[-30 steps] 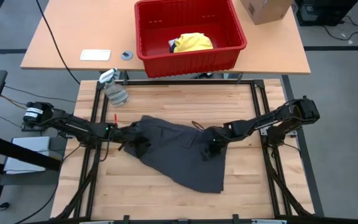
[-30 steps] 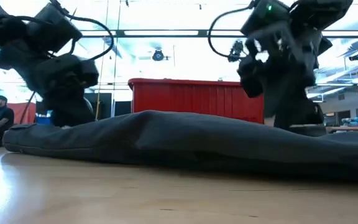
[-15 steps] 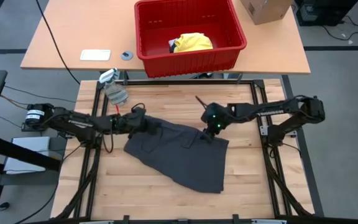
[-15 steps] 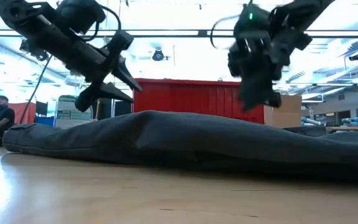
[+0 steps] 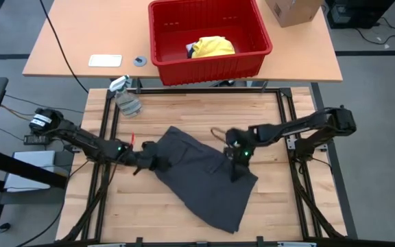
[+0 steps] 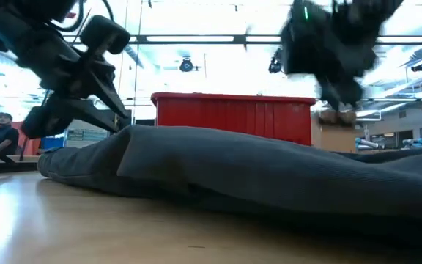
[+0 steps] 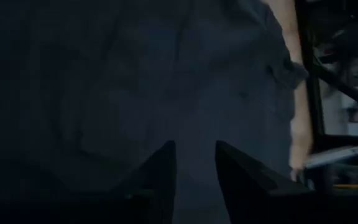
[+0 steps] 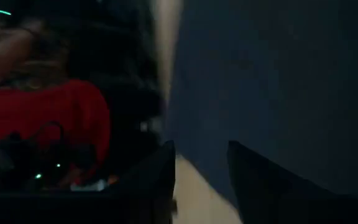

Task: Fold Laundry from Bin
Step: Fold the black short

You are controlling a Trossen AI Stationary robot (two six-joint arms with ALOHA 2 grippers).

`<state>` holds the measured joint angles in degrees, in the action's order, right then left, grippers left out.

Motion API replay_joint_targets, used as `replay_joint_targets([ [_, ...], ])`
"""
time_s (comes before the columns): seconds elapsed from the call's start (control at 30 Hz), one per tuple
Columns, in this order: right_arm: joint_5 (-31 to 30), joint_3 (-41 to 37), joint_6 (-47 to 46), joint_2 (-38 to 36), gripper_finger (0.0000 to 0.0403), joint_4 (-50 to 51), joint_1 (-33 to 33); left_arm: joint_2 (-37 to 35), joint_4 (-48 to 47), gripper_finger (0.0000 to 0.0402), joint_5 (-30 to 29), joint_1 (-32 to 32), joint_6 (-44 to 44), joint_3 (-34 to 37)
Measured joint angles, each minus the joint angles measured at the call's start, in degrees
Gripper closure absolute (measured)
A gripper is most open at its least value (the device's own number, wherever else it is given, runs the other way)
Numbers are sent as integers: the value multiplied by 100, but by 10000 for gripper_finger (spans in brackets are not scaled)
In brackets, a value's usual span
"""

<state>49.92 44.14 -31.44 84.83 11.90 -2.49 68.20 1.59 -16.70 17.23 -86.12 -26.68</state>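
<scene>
Step in hand looks like spreading the dark grey garment (image 5: 201, 175) on the wooden table (image 5: 177, 213), with left tool (image 5: 149, 159) and right tool (image 5: 236, 159) sitting at its opposite edges, fingers parted, grip unclear; next move is probably calling for a firm edge pinch. High view alone is showing the yellow garment (image 5: 212, 46) waiting in the red bin (image 5: 252, 31) (low view is showing only the bin wall)

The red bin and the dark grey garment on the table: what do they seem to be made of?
The red bin: apparently moulded plastic, given its ribbed walls and thick rim. The dark grey garment: soft matte cloth, probably woven, lying limp in folds with visible seams.
</scene>
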Motion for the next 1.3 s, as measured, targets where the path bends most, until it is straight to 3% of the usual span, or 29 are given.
replay_joint_targets([
  [0.17,-1571,624,878,-151,255,126,-484,-2,34,298,-48,250,-481,0],
  [0.23,-1838,728,1041,-38,259,113,-700,-2,35,299,-55,312,-598,-1],
  [0.4,-1990,708,1539,540,269,468,-932,-2,-256,299,-65,348,-758,-2],
  [0.57,-2168,713,1921,1206,279,976,-702,7,-856,299,-65,302,-929,0],
  [0.8,-578,726,1522,1539,294,918,-175,9,-1505,299,-47,33,-736,-2],
  [0.87,-462,846,1355,1372,299,902,-159,9,-1501,299,19,-143,-356,-2],
  [0.97,-752,1056,978,979,300,804,-237,9,-1272,299,140,-400,178,0],
  [1.17,-2387,1299,500,406,297,324,-363,-4,-442,299,222,-562,573,-2],
  [1.3,-2670,1302,633,338,289,307,-419,-91,-221,299,458,-420,577,-2],
])
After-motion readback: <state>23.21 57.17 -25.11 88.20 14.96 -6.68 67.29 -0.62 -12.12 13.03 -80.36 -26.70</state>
